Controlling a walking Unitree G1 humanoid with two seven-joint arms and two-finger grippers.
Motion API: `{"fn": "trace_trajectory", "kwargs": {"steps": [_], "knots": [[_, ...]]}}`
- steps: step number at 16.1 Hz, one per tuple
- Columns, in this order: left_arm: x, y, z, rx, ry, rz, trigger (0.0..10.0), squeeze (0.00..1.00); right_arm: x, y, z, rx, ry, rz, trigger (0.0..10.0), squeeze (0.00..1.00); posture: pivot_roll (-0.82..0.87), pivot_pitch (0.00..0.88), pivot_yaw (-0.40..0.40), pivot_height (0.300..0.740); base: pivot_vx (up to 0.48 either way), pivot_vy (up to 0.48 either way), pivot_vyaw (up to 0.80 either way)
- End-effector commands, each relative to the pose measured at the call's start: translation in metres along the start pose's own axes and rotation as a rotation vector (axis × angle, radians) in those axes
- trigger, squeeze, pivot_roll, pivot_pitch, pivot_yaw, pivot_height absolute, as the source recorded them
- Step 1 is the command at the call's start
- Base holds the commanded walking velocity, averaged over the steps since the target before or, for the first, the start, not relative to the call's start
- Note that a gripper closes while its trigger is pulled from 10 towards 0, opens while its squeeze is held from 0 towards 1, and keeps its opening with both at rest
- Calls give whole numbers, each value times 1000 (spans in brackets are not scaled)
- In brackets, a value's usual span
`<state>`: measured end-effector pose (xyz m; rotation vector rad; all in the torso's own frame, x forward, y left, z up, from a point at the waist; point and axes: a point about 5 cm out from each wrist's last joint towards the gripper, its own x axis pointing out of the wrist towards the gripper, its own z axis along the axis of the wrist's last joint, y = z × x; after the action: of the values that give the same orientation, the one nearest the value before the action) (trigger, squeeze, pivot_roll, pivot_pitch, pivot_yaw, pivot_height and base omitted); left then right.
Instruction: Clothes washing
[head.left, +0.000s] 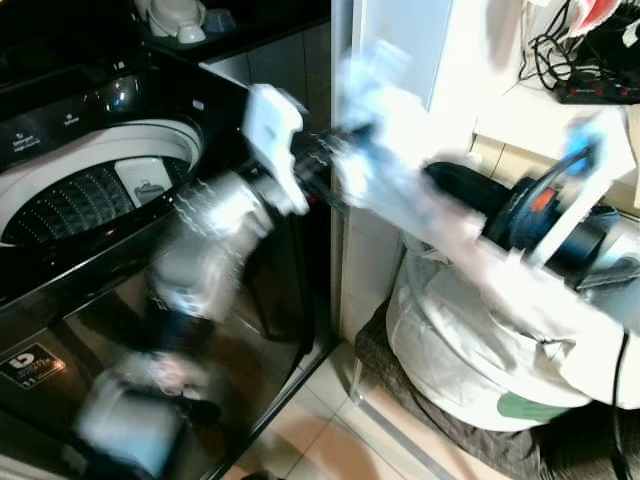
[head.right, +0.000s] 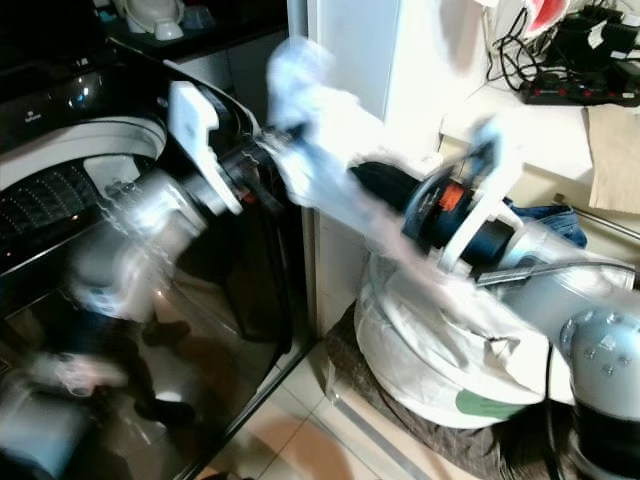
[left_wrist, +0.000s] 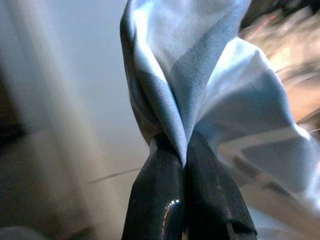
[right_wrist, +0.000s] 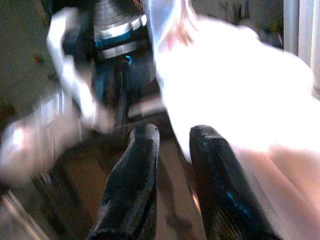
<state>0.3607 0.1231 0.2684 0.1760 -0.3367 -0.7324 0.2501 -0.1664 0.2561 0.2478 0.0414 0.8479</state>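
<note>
Upper left of the head views: 1 top-loading washing machine (head.left: 95, 190) with its round drum opening exposed and its glossy black front panel filling the lower left. Centre: 1 blurred silver left arm crosses the machine's right edge; its left pincer (left_wrist: 186, 150) has its 2 black fingers (left_wrist: 160, 190) pressed together on a fold of 1 pale blue garment (head.left: 400, 165). The garment hangs in the air at upper centre, stretching from the left pincer down toward the right, beside the machine and in front of a white wall panel. Lower right: 1 white laundry bag (head.left: 460, 350), bulging, rests on a dark mat on the tiled floor. Right: 1 right arm reaches in above the bag; its right pincer (right_wrist: 172, 135) shows 2 fingers (right_wrist: 132, 180) parted by a narrow gap with nothing between them, the pale cloth lying just beside it. Upper right: 1 tabletop (head.right: 540, 125) carries 1 black power strip (head.right: 580, 92) with cables.
</note>
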Motion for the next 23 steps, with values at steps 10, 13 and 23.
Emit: {"fn": "trace_trajectory", "kwargs": {"steps": [10, 13, 23], "knots": [[-6, 119, 185, 1186, -138, 733, 0, 0, 5, -1, -9, -98, 26, -37, 10000, 0, -50, 0, 59, 740, 0, 0, 0], [0, 124, 148, 1401, 53, 734, 0, 0, 7, 1, -14, -100, 41, -26, 10000, 0, -55, 0, 57, 740, 0, 0, 0], [-52, 127, -26, 837, 906, 464, 10000, 0, 13, 9, -25, -140, 117, 24, 10000, 0, -74, 0, 53, 740, 0, 0, 0]]}}
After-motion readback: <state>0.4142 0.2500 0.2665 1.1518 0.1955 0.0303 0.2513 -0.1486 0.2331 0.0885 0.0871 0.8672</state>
